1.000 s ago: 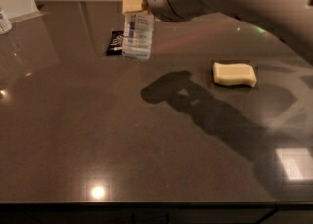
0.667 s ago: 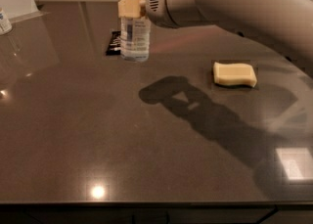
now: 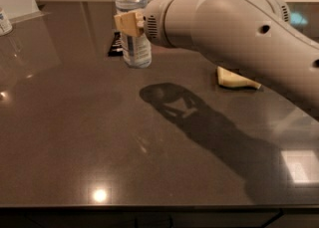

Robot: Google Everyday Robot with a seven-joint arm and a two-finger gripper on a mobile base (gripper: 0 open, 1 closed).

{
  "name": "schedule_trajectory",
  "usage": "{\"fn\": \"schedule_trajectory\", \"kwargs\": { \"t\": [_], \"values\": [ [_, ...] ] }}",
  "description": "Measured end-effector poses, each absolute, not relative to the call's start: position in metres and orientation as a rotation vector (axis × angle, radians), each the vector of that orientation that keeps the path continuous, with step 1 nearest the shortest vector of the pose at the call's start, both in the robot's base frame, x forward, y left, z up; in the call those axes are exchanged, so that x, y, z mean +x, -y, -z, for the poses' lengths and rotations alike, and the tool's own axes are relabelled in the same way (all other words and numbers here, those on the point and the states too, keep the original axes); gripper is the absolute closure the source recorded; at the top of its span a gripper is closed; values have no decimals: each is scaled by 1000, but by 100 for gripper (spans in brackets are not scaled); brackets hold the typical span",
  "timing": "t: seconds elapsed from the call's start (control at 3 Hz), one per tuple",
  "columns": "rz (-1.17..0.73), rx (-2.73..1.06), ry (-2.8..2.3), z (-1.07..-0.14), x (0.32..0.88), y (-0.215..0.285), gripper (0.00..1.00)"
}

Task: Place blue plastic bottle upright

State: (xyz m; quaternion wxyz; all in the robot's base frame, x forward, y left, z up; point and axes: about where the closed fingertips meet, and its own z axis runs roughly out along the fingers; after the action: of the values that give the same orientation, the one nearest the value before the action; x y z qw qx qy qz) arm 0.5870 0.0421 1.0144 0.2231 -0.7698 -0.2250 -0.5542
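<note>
We log the blue plastic bottle (image 3: 137, 53) held above the desk's (image 3: 75, 137) far side, long axis vertical, base seemingly down, with the jaws clamped on its label from the right

My gripper (image 3: 129, 23) holds the upright blue plastic bottle (image 3: 137, 53) above the table (image 3: 89, 137); wrapper (image 3: 115, 46) behind it, sponge (image 3: 232, 78) to its right.

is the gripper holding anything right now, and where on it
The gripper holds the blue plastic bottle by its upper body, just below the shoulder; the bottle is upright.
</note>
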Motion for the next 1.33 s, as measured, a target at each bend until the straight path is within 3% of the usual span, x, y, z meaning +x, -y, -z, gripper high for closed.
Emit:
{"fn": "schedule_trajectory", "kwargs": {
  "t": [0.67,1.33],
  "values": [
    [1660,-2065,640,-998,604,-28,100],
    [1675,-2049,636,-972,630,-14,100]
  ]
}}
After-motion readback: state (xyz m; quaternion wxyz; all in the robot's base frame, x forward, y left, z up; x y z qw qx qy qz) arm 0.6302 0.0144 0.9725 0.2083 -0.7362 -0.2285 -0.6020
